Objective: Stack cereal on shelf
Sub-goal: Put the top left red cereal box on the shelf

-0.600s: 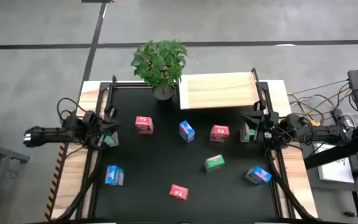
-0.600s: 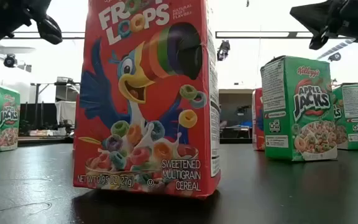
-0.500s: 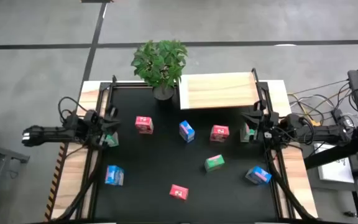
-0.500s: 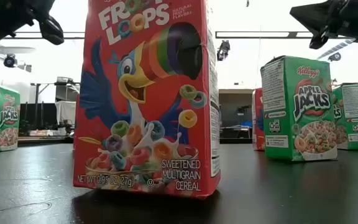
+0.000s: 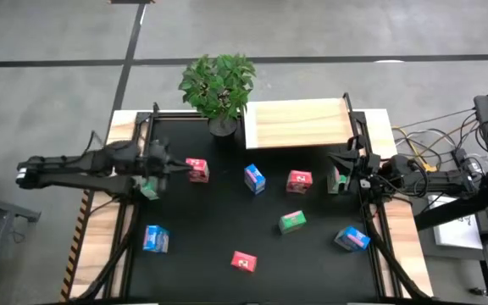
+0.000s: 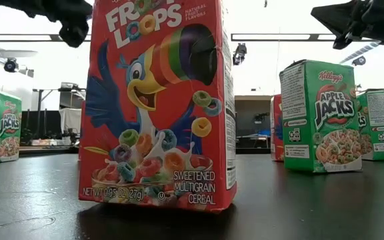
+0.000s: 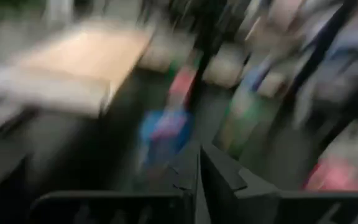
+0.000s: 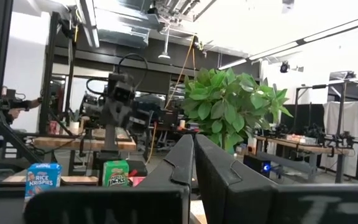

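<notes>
My left claw [image 5: 169, 161] reaches in from the counter's [image 5: 210, 229] left edge, just beside one cereal box [image 5: 196, 169], with another box [image 5: 150, 190] under my wrist and a third [image 5: 155, 239] nearer the front. My right claw [image 5: 339, 165] waits at the right edge, over a box [image 5: 337, 180]; the shelf [image 5: 299, 124] lies at the back right, the plant [image 5: 219, 87] just left of it. Between my arms stand boxes [image 5: 254, 178] and [image 5: 299, 180], another [image 5: 292, 222] before them, and at the front one [image 5: 244, 262] mid-counter and one [image 5: 352, 239] to the right.
</notes>
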Available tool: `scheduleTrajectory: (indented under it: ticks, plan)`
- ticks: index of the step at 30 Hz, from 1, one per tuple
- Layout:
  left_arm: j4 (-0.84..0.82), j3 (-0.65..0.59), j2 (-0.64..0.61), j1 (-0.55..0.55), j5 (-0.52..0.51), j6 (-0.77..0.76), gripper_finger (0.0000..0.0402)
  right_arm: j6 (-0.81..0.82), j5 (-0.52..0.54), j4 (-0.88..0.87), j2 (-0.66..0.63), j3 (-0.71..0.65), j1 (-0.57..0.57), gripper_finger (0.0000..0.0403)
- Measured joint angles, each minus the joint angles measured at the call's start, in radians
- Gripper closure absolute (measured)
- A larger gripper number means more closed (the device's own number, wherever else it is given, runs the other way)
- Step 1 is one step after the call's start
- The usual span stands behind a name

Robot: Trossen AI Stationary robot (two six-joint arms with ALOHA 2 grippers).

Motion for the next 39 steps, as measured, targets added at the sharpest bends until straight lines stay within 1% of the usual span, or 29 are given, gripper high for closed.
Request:
scheduleTrajectory:
  ticks: [1, 3, 5, 6, 8, 10, 14, 16, 18, 21, 26, 28, 32, 36, 39]
  plan:
    - [-0.097, 0.041, 0.043, 0.003, -0.021, 0.002, 0.0393, -0.002, 0.0, 0.0, 0.0, 0.0, 0.0, 0.0394]
    - [-0.266, 0.118, 0.124, 0.012, -0.029, -0.002, 0.0377, -0.005, 0.0, 0.0, 0.0, 0.0, 0.0, 0.0394]
    - [-0.39, 0.177, 0.196, 0.018, -0.028, -0.004, 0.0354, -0.009, 0.0, 0.0, 0.0, 0.0, 0.0, 0.0394]
    - [-0.42, 0.201, 0.227, 0.019, -0.029, 0.002, 0.0338, -0.013, 0.0, 0.0, 0.0, 0.0, 0.0, 0.0394]
    - [-0.447, 0.24, 0.277, 0.019, -0.033, 0.037, 0.0305, -0.014, 0.0, -0.001, 0.0, 0.0, 0.0, 0.0394]
    - [-0.462, 0.263, 0.316, 0.019, -0.062, 0.091, 0.0268, -0.015, 0.0, -0.001, 0.0, 0.0, 0.0, 0.0394]
    - [-0.469, 0.279, 0.366, 0.023, -0.202, 0.208, 0.0194, -0.015, 0.0, -0.001, 0.0, 0.0, 0.0, 0.0394]
    - [-0.474, 0.277, 0.384, 0.036, -0.211, 0.256, 0.0165, -0.015, 0.0, -0.001, 0.0, 0.0, 0.0, 0.0394]
    - [-0.472, 0.275, 0.404, 0.05, -0.21, 0.272, 0.0149, -0.014, 0.0, -0.001, 0.0, 0.0, 0.0, 0.0394]
    - [-0.471, 0.269, 0.429, 0.068, -0.206, 0.295, 0.0145, -0.014, 0.0, -0.003, 0.0, 0.0, 0.0, 0.0394]
    - [-0.45, 0.25, 0.455, 0.108, -0.13, 0.321, 0.016, -0.014, 0.0, -0.009, 0.0, 0.0, 0.0, 0.0394]
    - [-0.436, 0.231, 0.458, 0.129, -0.12, 0.332, 0.0165, -0.012, 0.0, -0.009, 0.0, 0.0, 0.0, 0.0394]
    - [-0.385, 0.177, 0.457, 0.178, -0.054, 0.351, 0.0168, -0.011, 0.0, -0.009, 0.0, 0.0, 0.0, 0.0394]
    - [-0.321, 0.127, 0.454, 0.208, -0.053, 0.375, 0.0169, -0.01, 0.0, -0.01, 0.0, 0.0, 0.0, 0.0394]
    - [-0.303, 0.109, 0.455, 0.219, -0.052, 0.387, 0.0169, -0.01, 0.0, -0.01, 0.0, 0.0, 0.0, 0.0394]
